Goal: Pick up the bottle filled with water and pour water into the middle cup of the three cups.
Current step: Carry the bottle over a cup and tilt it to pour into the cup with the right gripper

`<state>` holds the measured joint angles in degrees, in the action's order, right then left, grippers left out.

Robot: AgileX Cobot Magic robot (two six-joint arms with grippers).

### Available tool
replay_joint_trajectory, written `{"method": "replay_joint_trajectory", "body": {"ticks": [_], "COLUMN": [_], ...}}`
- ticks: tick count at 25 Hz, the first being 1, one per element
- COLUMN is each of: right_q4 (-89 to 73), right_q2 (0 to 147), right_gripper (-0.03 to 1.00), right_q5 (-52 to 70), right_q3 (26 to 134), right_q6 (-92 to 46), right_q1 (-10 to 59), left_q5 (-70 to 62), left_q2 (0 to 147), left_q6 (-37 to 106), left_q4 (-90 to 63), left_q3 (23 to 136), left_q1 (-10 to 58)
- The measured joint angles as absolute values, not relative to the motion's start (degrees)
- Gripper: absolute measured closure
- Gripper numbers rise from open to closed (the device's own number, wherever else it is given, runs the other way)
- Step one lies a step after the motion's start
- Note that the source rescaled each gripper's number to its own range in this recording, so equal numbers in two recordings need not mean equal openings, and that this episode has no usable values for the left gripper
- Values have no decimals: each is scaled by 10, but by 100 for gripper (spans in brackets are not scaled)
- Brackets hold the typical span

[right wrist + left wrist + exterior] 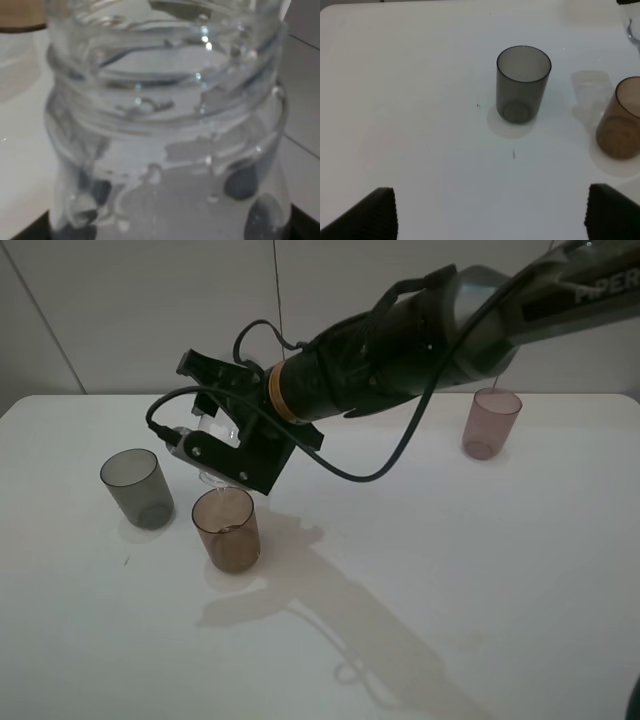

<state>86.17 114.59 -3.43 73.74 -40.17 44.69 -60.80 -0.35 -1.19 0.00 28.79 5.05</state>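
One risk logged. Nearest me, the middle cup (226, 530) stands upright; just behind and above its far rim the right gripper (208, 420) clamps the tilted bottle (165, 150). The left gripper (490, 215) gapes, empty. Mouth looks off-centre: the pour may land outside the rim.

bottle (214, 427): mostly hidden behind right gripper (204, 437) | middle cup (622, 120): wholly inside the frame
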Motion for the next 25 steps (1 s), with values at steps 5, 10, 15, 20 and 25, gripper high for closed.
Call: {"method": "replay_joint_trajectory", "body": {"ticks": [5, 10, 15, 20, 25], "right_q4": [882, 896, 908, 924, 931], "right_q2": [1146, 1146, 1146, 1146, 1146], "right_gripper": [92, 92, 92, 92, 92], "right_q5": [-35, -37, -44, -48, -48], "right_q3": [737, 737, 737, 737, 737], "right_q6": [-402, -402, -402, -402, -402], "right_q1": [447, 447, 447, 454, 454], "left_q5": [-608, -608, -608, -608, -608], "left_q2": [-3, -3, -3, -3, -3], "left_q6": [-12, -12, -12, -12, -12], "left_q4": [0, 0, 0, 0, 0], "left_q3": [288, 288, 288, 288, 288], "left_q1": [50, 50, 50, 50, 50]}}
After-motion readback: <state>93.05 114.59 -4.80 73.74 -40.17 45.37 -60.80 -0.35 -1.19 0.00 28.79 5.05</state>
